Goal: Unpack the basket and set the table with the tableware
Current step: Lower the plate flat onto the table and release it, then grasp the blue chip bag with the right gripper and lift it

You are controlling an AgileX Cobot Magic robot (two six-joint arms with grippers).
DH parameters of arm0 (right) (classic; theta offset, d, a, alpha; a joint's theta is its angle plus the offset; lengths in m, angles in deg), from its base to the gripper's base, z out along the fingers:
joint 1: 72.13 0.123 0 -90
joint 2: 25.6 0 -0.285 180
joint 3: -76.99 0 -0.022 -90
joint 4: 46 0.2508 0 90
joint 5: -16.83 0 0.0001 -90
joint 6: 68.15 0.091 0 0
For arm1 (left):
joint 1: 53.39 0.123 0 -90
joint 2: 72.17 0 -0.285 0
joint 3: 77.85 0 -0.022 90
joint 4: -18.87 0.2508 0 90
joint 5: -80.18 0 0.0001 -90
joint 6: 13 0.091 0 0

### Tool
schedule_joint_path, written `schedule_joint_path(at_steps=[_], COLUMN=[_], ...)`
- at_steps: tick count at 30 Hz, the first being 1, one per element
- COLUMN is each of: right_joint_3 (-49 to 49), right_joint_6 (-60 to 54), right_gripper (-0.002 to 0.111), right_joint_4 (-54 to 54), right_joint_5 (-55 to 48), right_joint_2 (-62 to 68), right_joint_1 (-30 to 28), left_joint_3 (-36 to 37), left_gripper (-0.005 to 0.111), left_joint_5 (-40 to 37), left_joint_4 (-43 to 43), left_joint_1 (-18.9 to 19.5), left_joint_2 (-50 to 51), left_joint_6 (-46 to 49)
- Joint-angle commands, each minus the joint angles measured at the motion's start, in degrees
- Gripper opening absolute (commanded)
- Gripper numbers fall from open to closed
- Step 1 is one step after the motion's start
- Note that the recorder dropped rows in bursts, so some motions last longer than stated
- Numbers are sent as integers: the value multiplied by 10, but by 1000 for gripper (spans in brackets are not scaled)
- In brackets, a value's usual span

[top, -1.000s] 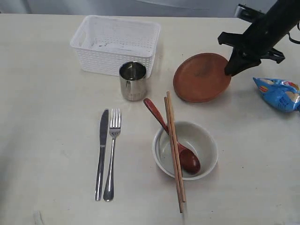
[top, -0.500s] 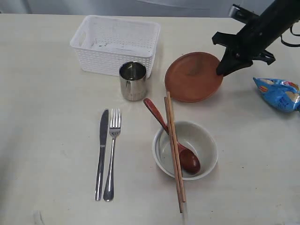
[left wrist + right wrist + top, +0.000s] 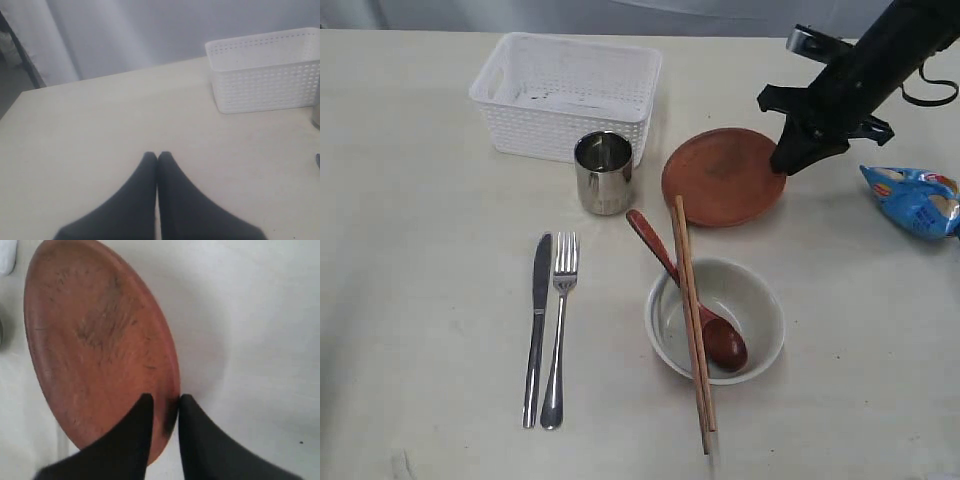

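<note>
My right fingers (image 3: 132, 440) stand narrowly apart astride the rim of the plate (image 3: 715, 178); they hold it. The plate is tilted above the counter (image 3: 430, 320) near the basket (image 3: 565, 95). If I let go now, it could drop or skid. It's round, shallow, matte brown and faintly scuffed.

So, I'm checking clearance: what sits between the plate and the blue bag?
In the exterior view, only the right pincer, straddling the plate's rim; the table from there to the bag is bare.
</note>
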Motion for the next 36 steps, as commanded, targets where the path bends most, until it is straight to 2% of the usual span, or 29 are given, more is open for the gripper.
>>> schedule_joint_path(at_steps=[1,6,13,21,31,36], right_joint_3=[-2,0,39,38,-17,-51], right_joint_6=[0,1,44,154,215,214], right_gripper=[45,46,47,64,64,64], right_joint_4=[-6,-13,-139,-285,-365,-380], right_joint_5=[7,0,-48,-80,-87,-47], right_joint_2=[1,-10,-57,-104,-107,-107], right_joint_1=[0,-1,-1,-1,-1,-1], left_joint_3=[1,1,1,1,1,1], left_gripper=[0,0,0,0,0,0], left_joint_5=[6,6,6,6,6,6], left_joint_4=[-3,-3,-3,-3,-3,-3], left_joint_1=[-4,-4,-4,-4,-4,-4], left_joint_2=[-2,-2,-2,-2,-2,-2], left_joint_6=[-4,-4,-4,-4,-4,-4])
